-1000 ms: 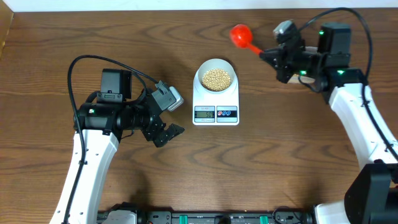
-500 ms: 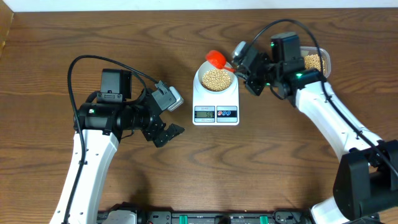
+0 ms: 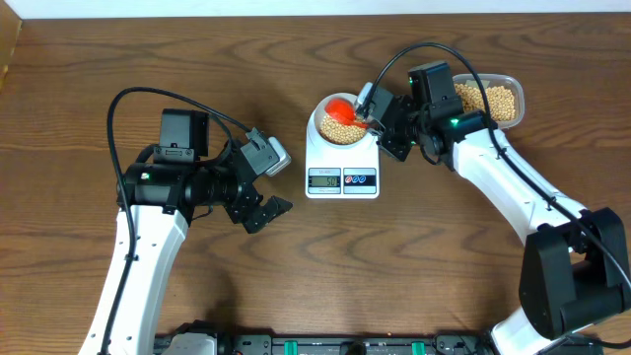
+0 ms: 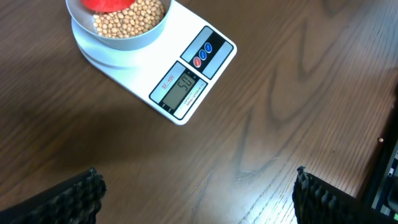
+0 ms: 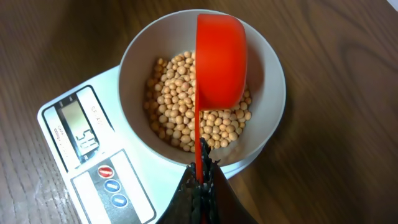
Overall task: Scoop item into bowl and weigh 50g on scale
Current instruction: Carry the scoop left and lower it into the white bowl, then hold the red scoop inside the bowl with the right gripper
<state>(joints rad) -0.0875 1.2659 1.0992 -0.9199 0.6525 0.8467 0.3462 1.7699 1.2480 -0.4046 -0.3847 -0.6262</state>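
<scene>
While the right gripper (image 3: 373, 123) is clamping tight on the thin handle of a red scoop (image 3: 340, 107), the scoop's cup is hanging over the bowl (image 3: 316, 118), turned up on its edge with one rim pointing down toward the contents. Whether it is touching them cannot be told. The beans (image 5: 180, 115) are lying as a loose tan layer across the bottom of the bowl, and the bowl is sitting squarely on the round platform of the scale (image 3: 342, 181), which is resting near the middle of the wooden surface (image 3: 444, 276). The scale's display (image 4: 183, 87) is showing dark digits, with the three round buttons (image 4: 204, 55) just beside it. More beans are sitting in a clear tub (image 3: 493, 99) behind the right arm, at the far right of the surface. The left gripper (image 3: 264, 210) is hovering to the left of the scale, apart from it, with its jaws spread wide and gripping nothing – in its own wrist view the two dark fingertips (image 4: 84, 193) are framing only bare wood.
</scene>
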